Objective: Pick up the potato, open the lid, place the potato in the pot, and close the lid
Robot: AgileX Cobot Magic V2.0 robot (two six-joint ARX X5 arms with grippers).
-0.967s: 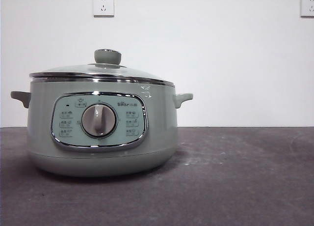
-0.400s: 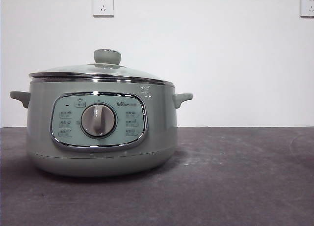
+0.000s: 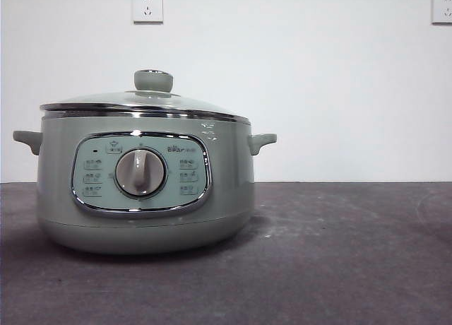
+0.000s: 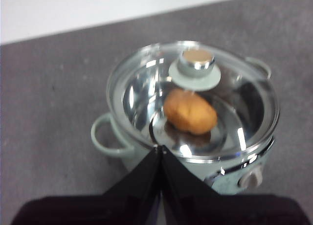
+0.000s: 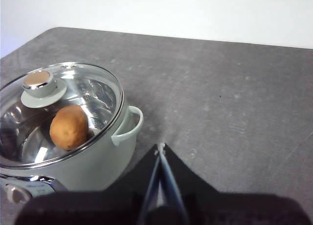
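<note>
The pale grey-green pot point(image 3: 145, 191) stands on the dark table, left of centre in the front view. The clear glass lid point(image 3: 141, 104) sits closed on it, knob point(image 3: 153, 80) on top. The orange-brown potato point(image 4: 190, 112) lies inside the pot under the lid, and also shows in the right wrist view point(image 5: 69, 127). My left gripper point(image 4: 160, 149) is shut and empty, in front of the pot. My right gripper point(image 5: 160, 147) is shut and empty, over the table beside the pot's handle point(image 5: 128, 127). Neither gripper shows in the front view.
The dark grey table point(image 3: 339, 254) stretches to the right of the pot. A white wall with two sockets point(image 3: 147, 6) stands behind it. The pot's dial point(image 3: 140, 172) and control panel face the front camera.
The pot, with its lid on, has shifted very slightly to the left in the front view. Both my grippers have closed and come down.
</note>
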